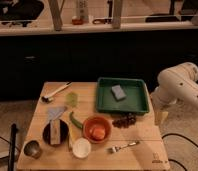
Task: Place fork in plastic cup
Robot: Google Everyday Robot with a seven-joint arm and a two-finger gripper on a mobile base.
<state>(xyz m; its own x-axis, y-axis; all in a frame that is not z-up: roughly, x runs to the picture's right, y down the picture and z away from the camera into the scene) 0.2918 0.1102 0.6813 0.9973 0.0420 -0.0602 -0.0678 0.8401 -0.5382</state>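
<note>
The small silver fork (124, 146) lies flat near the front edge of the wooden table (142, 132), tines to the left, just right of the orange bowl (97, 129). A pale greenish see-through plastic cup (72, 98) sits at mid-left of the table, far from the fork. My gripper (158, 116) hangs downward from the white arm (179, 85) at the table's right edge, above and to the right of the fork and touching nothing.
A green tray (122, 95) holds a grey-blue sponge (118, 92). Also on the table are a white-handled utensil (56, 92), dark grapes (124, 120), a green pepper (75, 120), a black plate (55, 133), a white cup (81, 148) and a metal cup (32, 148).
</note>
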